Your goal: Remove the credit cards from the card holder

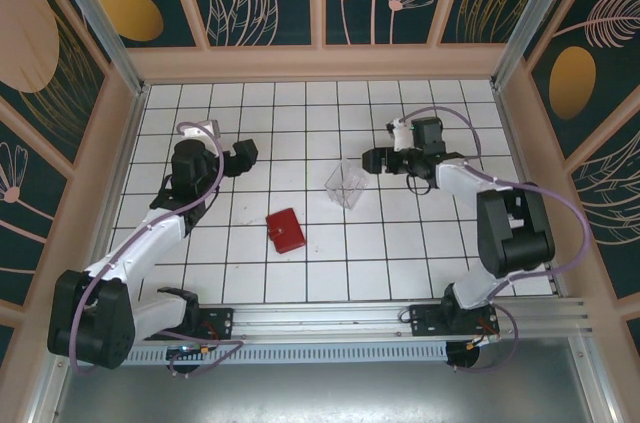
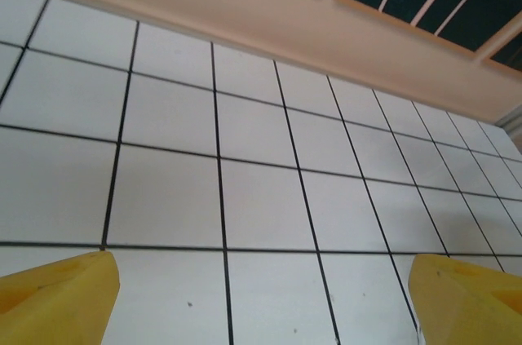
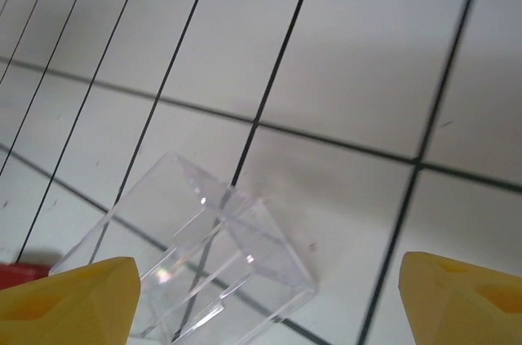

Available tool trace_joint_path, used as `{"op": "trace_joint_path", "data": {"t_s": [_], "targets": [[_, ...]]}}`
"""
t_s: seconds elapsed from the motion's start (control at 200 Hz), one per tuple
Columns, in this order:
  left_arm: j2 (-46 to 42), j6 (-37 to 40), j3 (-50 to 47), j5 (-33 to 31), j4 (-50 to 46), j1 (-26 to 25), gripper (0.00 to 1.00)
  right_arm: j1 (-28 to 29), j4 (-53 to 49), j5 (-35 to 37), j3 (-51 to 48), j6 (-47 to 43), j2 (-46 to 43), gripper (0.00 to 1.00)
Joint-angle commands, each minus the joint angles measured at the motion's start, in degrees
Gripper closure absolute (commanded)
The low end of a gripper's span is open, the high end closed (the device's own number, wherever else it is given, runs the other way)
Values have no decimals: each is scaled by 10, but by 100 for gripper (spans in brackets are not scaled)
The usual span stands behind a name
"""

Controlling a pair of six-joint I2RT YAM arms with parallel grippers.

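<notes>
1. The clear plastic box stands near the middle of the white tiled table and serves as the landmark for everything below.
2. The card holder, a small red wallet, lies flat on the tiles to the left of the box and on its near side, toward the arm bases. It sits apart from the box and touches neither arm. Only its red outside shows from above, so it looks folded shut.
3. In the right wrist view a red sliver of the card holder shows at the frame's left edge, beyond the box's corner.
4. The right gripper sits just right of the box, slightly to its far side, pointing toward it. Whether it touches the box cannot be told from above. Its yellow fingertips stand wide apart, and the box lies on the table below them with no pad on it.
5. The left gripper hangs well to the left of the box, over bare tiles and apart from the card holder. Its claw is spread wide too — in its wrist view the fingertips have bare tile between them and hold nothing.
</notes>
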Motion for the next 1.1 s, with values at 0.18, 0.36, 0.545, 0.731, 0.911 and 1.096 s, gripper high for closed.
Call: {"op": "trace_joint_path", "data": {"t_s": [0.18,0.36,0.545,0.731,0.911,1.096], "targets": [[-1,-14,11,29,-24,-2,7,41,-41,-69,59,-5,77,17],[2,-14,11,32,-25,-2,6,44,-53,-81,51,-14,77,16],[9,-16,18,43,-27,-2,6,58,-68,-90,29,-17,51,16],[27,-14,38,71,-52,-2,7,82,-84,-97,16,-11,30,16],[36,-14,55,103,-86,-8,8,116,-88,-87,9,10,19,18],[50,-13,64,115,-120,-31,9,153,-90,77,14,62,5,31]]}}
